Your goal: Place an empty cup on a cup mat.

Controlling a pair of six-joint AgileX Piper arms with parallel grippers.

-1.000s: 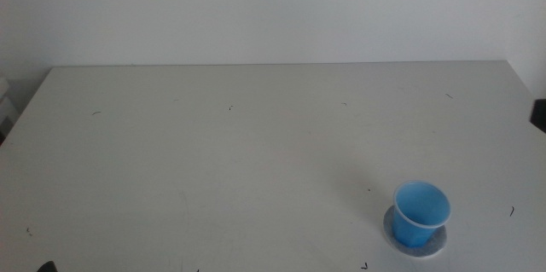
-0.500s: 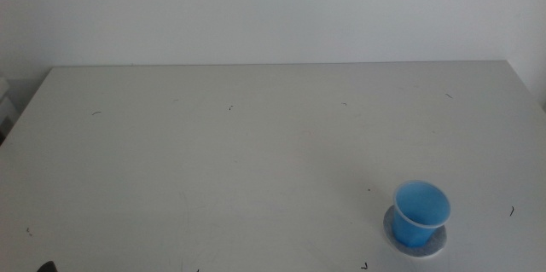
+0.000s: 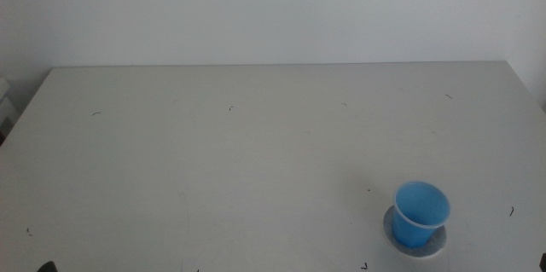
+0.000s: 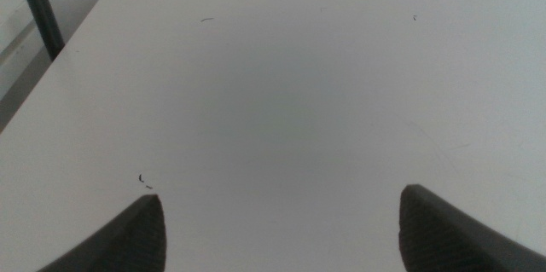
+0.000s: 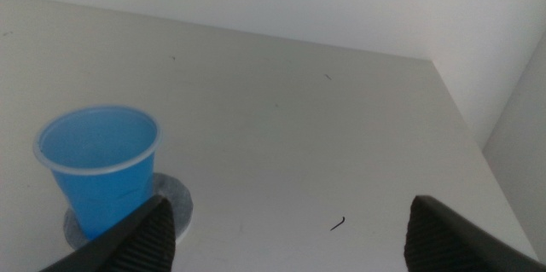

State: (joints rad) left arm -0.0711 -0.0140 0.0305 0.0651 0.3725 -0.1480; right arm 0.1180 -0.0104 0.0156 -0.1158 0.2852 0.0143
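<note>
Over at the near-right part of the bench, spotting the cup standing upright, mouth up, right on the cup mat. Looks empty inside, just blue all the way down. Sits a touch off-centre by the look of it, with a sliver of mottled grey poking out around the base, more on one side than the other. Same story from the right wrist view: cup planted on the mat, nothing tilted, nothing hanging over the pale edge.

Right end effector: released, jaws spread wide, grasping nothing, hanging just beside the cup and apart from it, not touching. Left end effector: also released, jaws wide apart, parked over bare bench with none of the task's things in front of it. Can't make out either arm properly from the middle view.

So, judging the step: placement basically done, down to the back-off and park phase. Next move calls for pretty much nothing fancy. Just pull the right arm straight away from the cup without clipping the white rim, since a light plastic cup like that probably tips or skates off the mat with the tiniest nudge. No re-grasp needed, imo, unless wanting it dead centre.
</note>
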